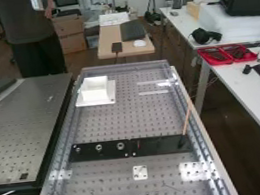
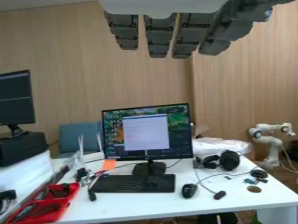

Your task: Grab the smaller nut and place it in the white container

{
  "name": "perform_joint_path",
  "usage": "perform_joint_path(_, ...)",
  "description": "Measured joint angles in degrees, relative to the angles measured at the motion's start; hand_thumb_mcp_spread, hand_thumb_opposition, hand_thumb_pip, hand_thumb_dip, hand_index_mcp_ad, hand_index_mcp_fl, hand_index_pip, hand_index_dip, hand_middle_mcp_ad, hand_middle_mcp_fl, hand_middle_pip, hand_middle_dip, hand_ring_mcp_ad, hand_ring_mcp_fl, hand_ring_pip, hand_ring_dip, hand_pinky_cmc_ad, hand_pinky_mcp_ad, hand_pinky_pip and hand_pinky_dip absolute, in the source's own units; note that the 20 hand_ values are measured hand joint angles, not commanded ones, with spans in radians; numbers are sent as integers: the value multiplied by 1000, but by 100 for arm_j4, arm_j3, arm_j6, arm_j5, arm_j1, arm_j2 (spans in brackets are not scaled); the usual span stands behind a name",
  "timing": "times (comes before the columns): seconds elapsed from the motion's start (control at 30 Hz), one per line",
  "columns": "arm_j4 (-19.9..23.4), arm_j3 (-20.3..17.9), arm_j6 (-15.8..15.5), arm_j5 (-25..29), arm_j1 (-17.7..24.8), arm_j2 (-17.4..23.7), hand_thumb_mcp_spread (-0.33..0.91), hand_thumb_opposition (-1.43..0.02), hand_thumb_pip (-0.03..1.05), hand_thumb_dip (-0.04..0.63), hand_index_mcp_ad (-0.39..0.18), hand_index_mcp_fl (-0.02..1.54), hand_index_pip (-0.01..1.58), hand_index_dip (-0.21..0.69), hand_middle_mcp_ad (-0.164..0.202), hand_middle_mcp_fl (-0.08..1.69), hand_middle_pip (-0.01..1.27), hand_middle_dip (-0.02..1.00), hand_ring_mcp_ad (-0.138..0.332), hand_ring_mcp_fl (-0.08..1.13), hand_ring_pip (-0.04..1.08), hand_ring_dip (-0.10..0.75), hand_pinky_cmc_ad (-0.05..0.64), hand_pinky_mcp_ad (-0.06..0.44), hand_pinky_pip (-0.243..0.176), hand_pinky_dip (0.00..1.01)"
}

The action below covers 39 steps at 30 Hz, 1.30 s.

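One smaller nut [image 1: 77, 150] is seated on the black bar [image 1: 160, 144], beside the larger nut [image 1: 99, 147], with the bearing [image 1: 120, 145] next in line. The white container [image 1: 95, 89] is set farther along the counter [image 1: 110, 123]. The fingers [image 2: 159, 36] are held straight and open.

On the bench, one smaller nut [image 1: 77, 150], one larger nut [image 1: 99, 147] and one bearing [image 1: 120, 145] are counted on one black bar [image 1: 160, 145]. One white container [image 1: 96, 91] logged. In wrist view, two monitors [image 2: 146, 135], one keyboard [image 2: 133, 183], one headset [image 2: 229, 160], one hand [image 2: 159, 37] are counted.
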Motion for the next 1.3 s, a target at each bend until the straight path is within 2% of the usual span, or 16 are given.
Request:
perform_joint_path(0.03, 1, -5, 0, 5, 2, 4, 2, 2, 9, 7, -54, -9, 7, -12, 51, 3, 5, 26, 37, 19, 7, 12, 84, 38, -10, 17)
perform_joint_path(0.13, 2, -39, 6, 36, 14, 27, -5, -7, 12, 0, -40, -12, 7, -12, 51, 3, 7, 26, 17, 5, 9, 12, 45, 0, -10, 19)
perform_joint_path(0.17, 2, -52, 7, 48, 21, 37, 33, -45, 63, 3, -40, -12, 7, -12, 49, 12, 19, 26, 17, 3, 12, 12, 49, 0, -10, 37)
perform_joint_path(0.2, 0, -63, 9, 58, 26, 46, 113, -141, 175, 17, -40, -9, 12, -12, 49, 12, 35, 24, 17, 2, 19, 12, 51, 23, -12, 77)
perform_joint_path(0.23, -1, -70, 10, 66, 30, 52, 161, -208, 232, 24, -40, -7, 19, -12, 49, 5, 47, 37, 16, 2, 28, 14, 51, 37, -12, 110)
perform_joint_path(0.33, 2, -97, 10, 93, 41, 76, 220, -428, 244, 21, -40, -12, 37, -14, 49, 12, 72, 65, 31, 5, 44, 14, 145, 98, -40, 223)
perform_joint_path(0.47, 12, -144, 22, 134, 52, 117, 232, -571, 265, 21, -44, -10, 51, -12, 52, 9, 103, 82, 75, 3, 79, 16, 251, 183, -40, 311)
perform_joint_path(0.53, 17, -173, 31, 158, 56, 142, 237, -602, 278, 17, -44, -7, 68, -10, 52, 10, 108, 101, 93, 7, 70, 24, 278, 215, -73, 344)
perform_joint_path(0.6, 25, -209, 37, 190, 59, 169, 230, -618, 281, 19, -44, -5, 68, -10, 51, 12, 106, 110, 108, 2, 79, 21, 314, 232, -75, 368)
perform_joint_path(0.77, 110, -359, 16, 282, 71, 241, 230, -653, 286, 17, -44, -5, 72, -3, 86, 12, 126, 124, 122, 0, 91, 28, 340, 248, -80, 396)
perform_joint_path(1.0, 337, -760, 51, 523, 92, 399, 237, -663, 302, 17, -44, -9, 77, 0, 87, 12, 126, 126, 127, 3, 93, 30, 367, 260, -89, 417)
perform_joint_path(1.3, 612, -1325, 143, 952, 152, 599, 229, -682, 335, 19, -42, -9, 79, 0, 89, 12, 126, 124, 138, 7, 89, 30, 363, 257, -93, 417)
